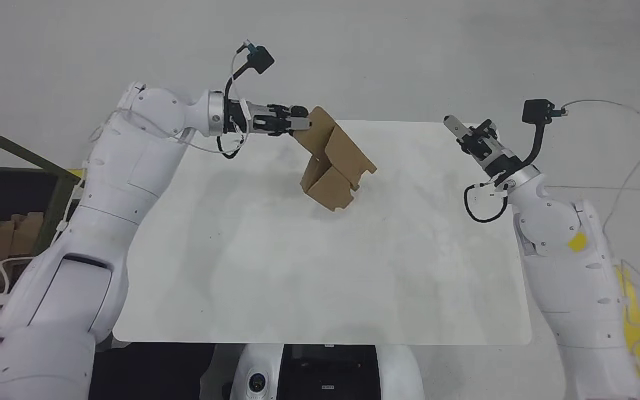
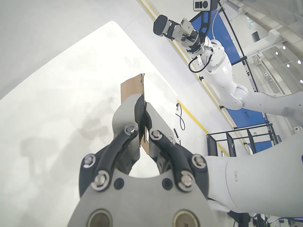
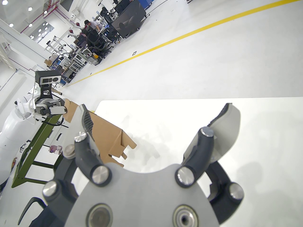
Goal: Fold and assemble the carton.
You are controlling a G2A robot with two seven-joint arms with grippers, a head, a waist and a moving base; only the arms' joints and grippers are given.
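Note:
A brown cardboard carton (image 1: 335,165), partly folded with flaps sticking up, hangs in the air above the white table (image 1: 300,280) near its far edge. My left gripper (image 1: 305,124) is shut on the carton's upper flap; in the left wrist view the pads (image 2: 139,112) pinch the thin cardboard edge (image 2: 131,88). My right gripper (image 1: 455,127) hangs open over the table's far right corner, well apart from the carton. In the right wrist view its fingers (image 3: 86,119) stand wide with nothing between them, and the carton (image 3: 106,133) lies beyond, with the left gripper (image 3: 65,109) on it.
The white table's bare surface (image 1: 330,290) stretches toward the near edge. A green frame (image 3: 35,147) stands beside the table off its left side. Grey floor with a yellow line (image 3: 189,34) lies beyond the far edge.

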